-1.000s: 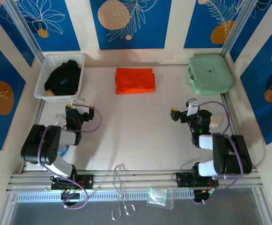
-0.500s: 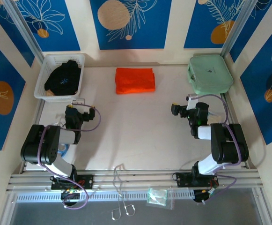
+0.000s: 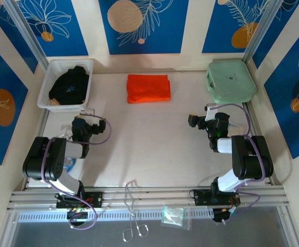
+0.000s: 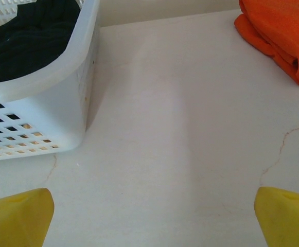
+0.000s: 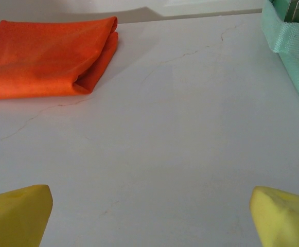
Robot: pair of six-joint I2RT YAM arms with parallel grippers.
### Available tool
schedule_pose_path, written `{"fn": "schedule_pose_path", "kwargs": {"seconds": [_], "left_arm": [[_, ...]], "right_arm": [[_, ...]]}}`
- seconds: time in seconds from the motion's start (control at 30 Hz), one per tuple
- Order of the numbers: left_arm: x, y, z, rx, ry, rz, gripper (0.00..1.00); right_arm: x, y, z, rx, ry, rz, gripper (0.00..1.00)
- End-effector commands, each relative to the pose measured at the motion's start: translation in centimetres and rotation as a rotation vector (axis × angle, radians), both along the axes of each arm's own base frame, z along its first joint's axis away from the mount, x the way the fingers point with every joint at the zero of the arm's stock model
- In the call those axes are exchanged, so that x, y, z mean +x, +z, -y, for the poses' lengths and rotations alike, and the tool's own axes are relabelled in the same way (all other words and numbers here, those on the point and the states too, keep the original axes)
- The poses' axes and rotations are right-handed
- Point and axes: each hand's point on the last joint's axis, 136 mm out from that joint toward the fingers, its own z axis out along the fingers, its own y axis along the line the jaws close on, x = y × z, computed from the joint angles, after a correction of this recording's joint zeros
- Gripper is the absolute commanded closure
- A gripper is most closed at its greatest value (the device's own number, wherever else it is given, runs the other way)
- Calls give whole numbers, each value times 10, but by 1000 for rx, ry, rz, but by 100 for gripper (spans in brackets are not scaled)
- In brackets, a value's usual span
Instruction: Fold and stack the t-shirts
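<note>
Here, blue walls (image 3: 144,25) enclose the pale table (image 3: 149,144); short of the orange t-shirt (image 3: 148,88), left end effector (image 4: 149,218) and right end effector (image 5: 149,218) gape wide.

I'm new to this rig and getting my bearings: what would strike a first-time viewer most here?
The folded bright orange fabric t-shirt, at the far middle of the table, stands out first. Next, the black fabric garment with a pale-blue star mark lies in a white perforated plastic basket at far left, and a mint-green hard case sits at far right.
</note>
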Motion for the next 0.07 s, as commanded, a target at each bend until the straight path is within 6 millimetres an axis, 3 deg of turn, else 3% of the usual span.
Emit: {"fn": "schedule_pose_path", "kwargs": {"seconds": [0.0, 0.03], "left_arm": [[3, 7, 2, -16, -17, 21, 1], [3, 8, 3, -15, -19, 22, 1]], "right_arm": [[1, 5, 0, 5, -9, 11, 1], [1, 5, 0, 5, -9, 12, 1]]}}
